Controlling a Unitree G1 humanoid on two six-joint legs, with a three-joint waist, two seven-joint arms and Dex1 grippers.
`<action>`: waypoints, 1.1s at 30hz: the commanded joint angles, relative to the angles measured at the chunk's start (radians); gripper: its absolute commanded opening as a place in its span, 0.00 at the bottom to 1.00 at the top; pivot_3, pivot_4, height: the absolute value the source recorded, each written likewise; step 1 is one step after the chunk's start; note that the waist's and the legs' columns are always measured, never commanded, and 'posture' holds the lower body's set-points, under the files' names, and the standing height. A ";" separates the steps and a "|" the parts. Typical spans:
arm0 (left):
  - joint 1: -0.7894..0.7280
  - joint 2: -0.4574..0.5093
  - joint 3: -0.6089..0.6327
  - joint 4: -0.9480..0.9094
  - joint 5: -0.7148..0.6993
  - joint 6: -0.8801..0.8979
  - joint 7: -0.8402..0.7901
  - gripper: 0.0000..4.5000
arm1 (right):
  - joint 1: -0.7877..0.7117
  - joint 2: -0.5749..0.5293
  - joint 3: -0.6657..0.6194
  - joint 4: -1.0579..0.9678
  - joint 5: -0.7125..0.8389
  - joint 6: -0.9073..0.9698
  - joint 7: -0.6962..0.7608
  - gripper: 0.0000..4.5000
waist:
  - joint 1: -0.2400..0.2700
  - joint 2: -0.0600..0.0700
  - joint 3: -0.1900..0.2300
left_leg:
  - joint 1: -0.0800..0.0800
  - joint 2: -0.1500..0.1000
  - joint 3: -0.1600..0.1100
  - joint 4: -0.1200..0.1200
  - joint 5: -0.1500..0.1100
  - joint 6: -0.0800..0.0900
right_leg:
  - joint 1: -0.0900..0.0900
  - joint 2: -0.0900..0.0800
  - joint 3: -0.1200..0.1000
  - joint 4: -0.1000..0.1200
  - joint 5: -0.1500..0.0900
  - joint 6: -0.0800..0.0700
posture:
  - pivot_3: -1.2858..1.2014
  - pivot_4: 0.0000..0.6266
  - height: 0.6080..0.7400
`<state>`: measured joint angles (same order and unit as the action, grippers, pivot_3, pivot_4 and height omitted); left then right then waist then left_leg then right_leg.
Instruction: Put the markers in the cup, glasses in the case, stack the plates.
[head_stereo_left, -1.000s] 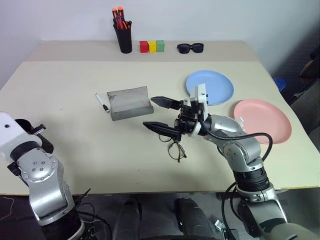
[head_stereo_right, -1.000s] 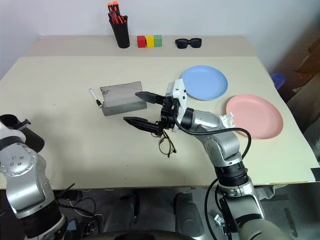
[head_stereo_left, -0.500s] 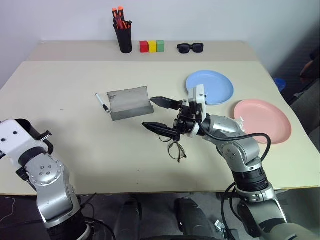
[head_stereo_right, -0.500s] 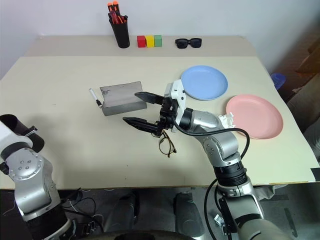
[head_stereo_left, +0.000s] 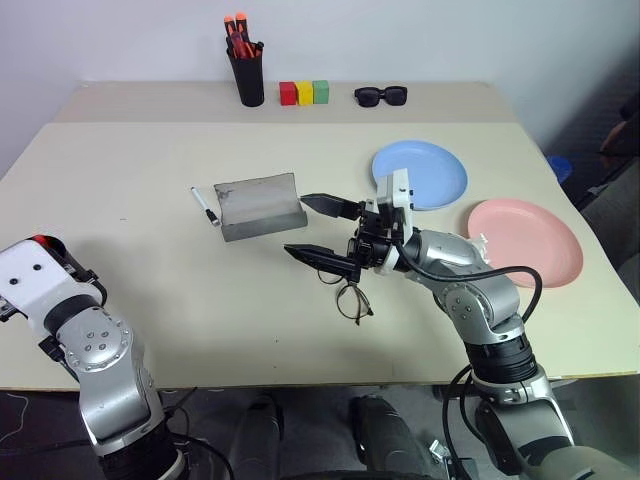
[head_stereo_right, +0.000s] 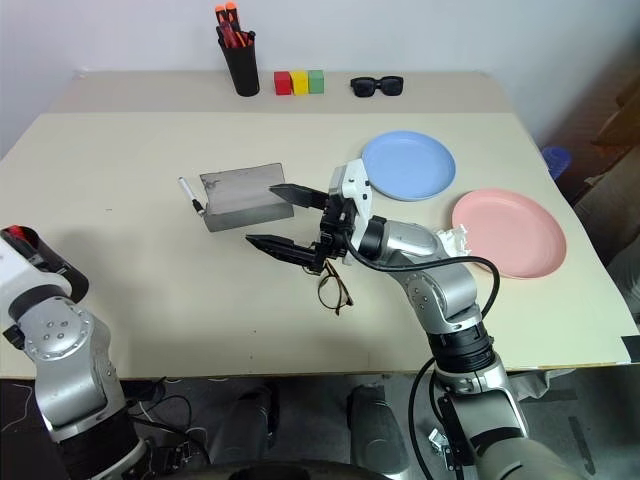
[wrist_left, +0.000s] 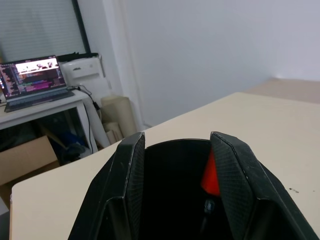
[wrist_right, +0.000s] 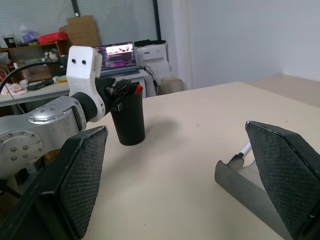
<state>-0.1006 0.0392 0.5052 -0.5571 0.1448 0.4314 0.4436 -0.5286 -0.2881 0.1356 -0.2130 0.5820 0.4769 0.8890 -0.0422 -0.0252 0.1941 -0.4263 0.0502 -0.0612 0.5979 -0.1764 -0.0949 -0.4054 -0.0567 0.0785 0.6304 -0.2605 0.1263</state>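
The left gripper's two black fingers stand apart, straddling the dark mouth of the large matte black tapered cup, with nothing pinched between them; the red cap of the black marker pokes up inside the cup, close against one finger; cup and gripper sit at the left edge of the pale beige desk, near its front corner.

The right gripper has its fingers spread wide and empty, hovering above the middle of the desk and pointing left; its upper fingertip lies just beside the right end of the grey fabric-textured oblong glasses case, which lies open; the thin white marker with black ends lies flat just beside the case's left end; the thin dark wire-frame glasses with round lenses lie on the desk just in front of the right gripper, toward the front edge.

The round light blue plate and the round pink plate sit side by side toward the right edge, unstacked.

Along the far edge stand a narrow black pen holder with orange-capped markers, a row of red, yellow and green blocks, and chunky black sunglasses.
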 joint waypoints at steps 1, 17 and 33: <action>-0.029 0.033 -0.016 -0.026 0.021 -0.018 -0.014 0.46 | -0.010 0.003 -0.001 -0.036 0.008 -0.007 0.001 1.00 | 0.000 0.000 0.000 | 0.000 0.000 0.000 0.000 0.000 0.000 | 0.000 0.000 0.000 0.000 0.000 0.000 | 0.52 0.24 1.00; -0.538 0.116 -0.141 0.294 -0.071 0.712 -0.183 0.89 | -0.008 0.000 -0.006 -0.025 -0.009 -0.014 -0.017 1.00 | -0.003 0.000 0.000 | 0.000 0.000 -0.001 -0.001 0.000 0.000 | -0.002 0.001 0.000 0.001 0.002 0.005 | 0.52 0.24 1.00; -0.870 0.085 -0.039 0.848 -0.146 0.735 -0.116 0.99 | 0.014 -0.008 -0.007 -0.039 -0.023 -0.015 -0.032 1.00 | -0.002 0.000 0.000 | -0.001 0.000 -0.002 -0.003 0.000 0.000 | -0.002 0.001 -0.001 0.000 0.002 0.006 | 0.52 0.24 1.00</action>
<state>-0.9392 0.1176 0.4577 0.2870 0.0042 1.1737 0.3121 -0.5141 -0.2950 0.1369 -0.2132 0.5534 0.4740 0.8582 -0.0444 -0.0255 0.1945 -0.4274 0.0505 -0.0629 0.5950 -0.1761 -0.0951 -0.4078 -0.0555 0.0771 0.6309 -0.2583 0.1320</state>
